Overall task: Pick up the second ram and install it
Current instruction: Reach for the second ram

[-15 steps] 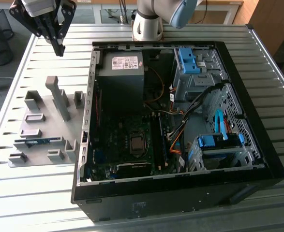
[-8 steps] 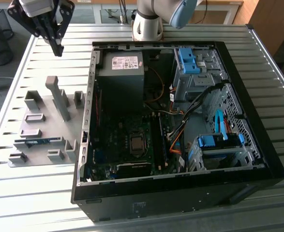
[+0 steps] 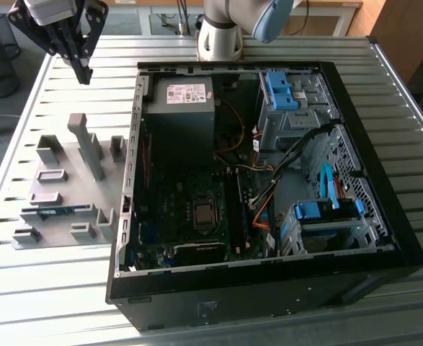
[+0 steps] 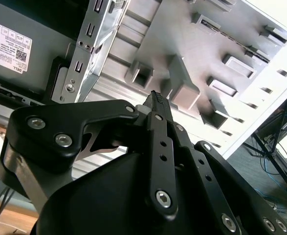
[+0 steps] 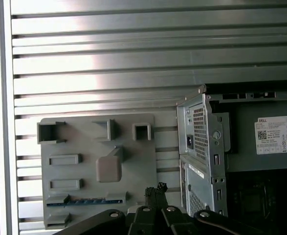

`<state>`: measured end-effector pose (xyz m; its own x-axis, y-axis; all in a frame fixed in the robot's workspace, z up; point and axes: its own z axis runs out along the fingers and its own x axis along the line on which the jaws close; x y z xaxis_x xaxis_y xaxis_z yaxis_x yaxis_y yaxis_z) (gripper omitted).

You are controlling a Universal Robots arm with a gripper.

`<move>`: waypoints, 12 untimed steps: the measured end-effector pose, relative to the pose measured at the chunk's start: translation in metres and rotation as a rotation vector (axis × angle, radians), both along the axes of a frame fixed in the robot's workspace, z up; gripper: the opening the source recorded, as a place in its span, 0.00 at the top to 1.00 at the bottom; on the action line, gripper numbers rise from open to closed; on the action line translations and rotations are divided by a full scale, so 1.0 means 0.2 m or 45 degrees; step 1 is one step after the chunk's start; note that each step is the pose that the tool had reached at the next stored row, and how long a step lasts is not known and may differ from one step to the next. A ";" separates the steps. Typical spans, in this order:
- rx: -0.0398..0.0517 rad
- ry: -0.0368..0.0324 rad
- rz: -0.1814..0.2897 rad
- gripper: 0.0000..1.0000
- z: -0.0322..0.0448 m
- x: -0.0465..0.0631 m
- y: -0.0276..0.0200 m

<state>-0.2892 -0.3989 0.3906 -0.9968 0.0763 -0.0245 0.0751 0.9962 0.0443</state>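
The second ram point(image 3: 52, 213) is a thin blue stick lying in a slot of the grey holder plate point(image 3: 74, 162), on the slatted table at the exterior view's left. In the first wrist view the ram point(image 5: 84, 200) lies along the plate's point(image 5: 84, 142) edge nearest the fingertips. My gripper point(image 3: 85, 74) hangs high above the table beyond the plate's far end, well apart from the ram, fingers shut and holding nothing. Its black fingertips point(image 5: 156, 188) press together in the first wrist view. In the second wrist view the gripper point(image 4: 156, 96) points at the plate point(image 4: 182, 88).
An open black computer case point(image 3: 384, 238) lies beside the plate, showing the motherboard point(image 3: 197, 216), grey power supply point(image 3: 186, 97), cables and blue drive clips point(image 3: 279, 90). The case's metal wall point(image 5: 202, 147) stands close to the plate. The arm's base point(image 3: 222, 32) stands at the back.
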 end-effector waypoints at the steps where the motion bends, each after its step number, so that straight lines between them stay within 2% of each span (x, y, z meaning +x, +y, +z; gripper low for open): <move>1: 0.000 0.0000 0.000 0.90 0.000 0.00 0.000; 12: 0.000 0.0000 0.000 0.90 -0.001 -0.03 0.000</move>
<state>-0.2951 -0.3989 0.3904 -0.9968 0.0763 -0.0245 0.0751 0.9962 0.0444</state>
